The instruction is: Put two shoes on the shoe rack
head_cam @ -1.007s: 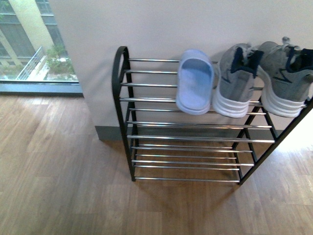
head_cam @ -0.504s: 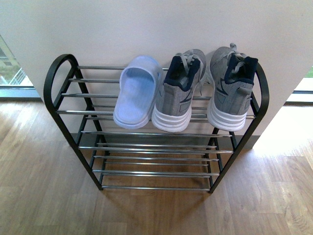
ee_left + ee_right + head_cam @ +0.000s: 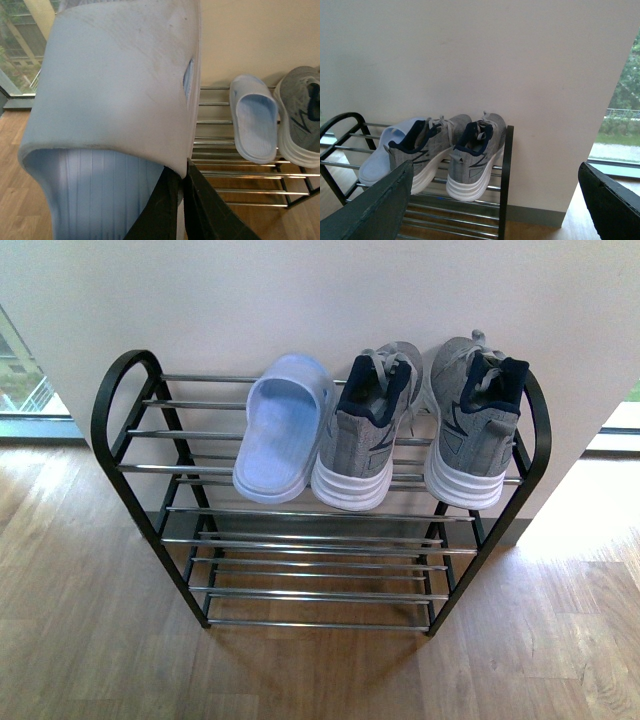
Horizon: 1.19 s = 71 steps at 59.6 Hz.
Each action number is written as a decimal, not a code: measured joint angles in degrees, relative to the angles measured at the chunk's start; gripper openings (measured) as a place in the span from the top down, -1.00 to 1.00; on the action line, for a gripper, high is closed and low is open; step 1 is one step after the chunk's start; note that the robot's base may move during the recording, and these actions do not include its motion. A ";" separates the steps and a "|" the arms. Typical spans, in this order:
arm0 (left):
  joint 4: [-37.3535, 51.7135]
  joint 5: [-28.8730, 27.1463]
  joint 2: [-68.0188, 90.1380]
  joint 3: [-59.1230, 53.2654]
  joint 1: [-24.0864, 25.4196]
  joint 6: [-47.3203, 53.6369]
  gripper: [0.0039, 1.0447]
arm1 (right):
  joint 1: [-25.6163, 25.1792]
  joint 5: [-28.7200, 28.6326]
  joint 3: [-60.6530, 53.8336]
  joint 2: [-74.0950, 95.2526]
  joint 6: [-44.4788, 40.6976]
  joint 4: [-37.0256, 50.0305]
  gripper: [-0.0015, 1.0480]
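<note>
Both grey mesh sneakers with white soles (image 3: 365, 445) (image 3: 472, 425) are seen on the top tier of the black-framed chrome-bar shoe rack (image 3: 120, 400), heels outward, long axes running toward the wall. A pale blue rubber slide (image 3: 120, 115) is clamped in the left gripper (image 3: 181, 200); its twin (image 3: 280, 430) sits left of the sneakers, free bars further left. Right gripper (image 3: 495, 200) is spread wide, empty.
</note>
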 joint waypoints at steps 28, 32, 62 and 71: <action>9.05 2.95 41.22 19.78 2.29 4.44 0.97 | -0.02 0.00 0.00 -0.02 0.00 0.00 -0.82; 9.11 3.15 44.85 21.73 2.12 4.37 0.97 | 0.00 0.00 0.00 -0.02 0.00 0.00 -0.82; 9.75 3.13 72.04 40.39 -1.16 5.57 0.97 | 0.00 -0.02 0.00 -0.02 0.00 0.00 -0.82; 8.41 2.75 76.94 46.47 -1.88 5.33 0.97 | 0.00 0.00 0.00 -0.02 0.00 0.00 -0.82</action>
